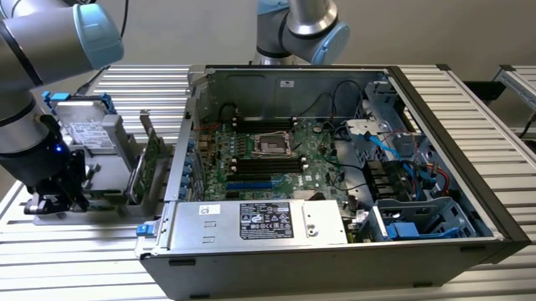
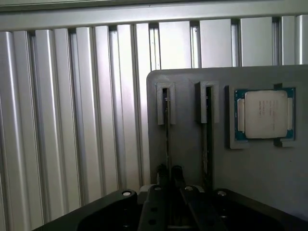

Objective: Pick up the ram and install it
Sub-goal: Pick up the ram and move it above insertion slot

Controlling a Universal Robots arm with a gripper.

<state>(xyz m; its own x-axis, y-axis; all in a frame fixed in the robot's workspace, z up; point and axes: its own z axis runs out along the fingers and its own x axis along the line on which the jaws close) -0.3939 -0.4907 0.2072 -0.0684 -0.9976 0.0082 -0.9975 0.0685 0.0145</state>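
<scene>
The ram stands on edge in a slot of a grey holder, seen from above as a thin dark strip. My gripper is down over it, one black fingertip on each side of the strip, shut on the ram. A second stick stands in the neighbouring slot. In the exterior view my gripper hangs low over the holder at the exterior view's left, beside the open computer case. The motherboard lies inside with black memory slots.
A square silver processor sits in a pocket of the holder beside the sticks. Green expansion cards stand upright between holder and case. A hard drive rests behind. A second arm stands at the back. Everything rests on a ribbed aluminium table.
</scene>
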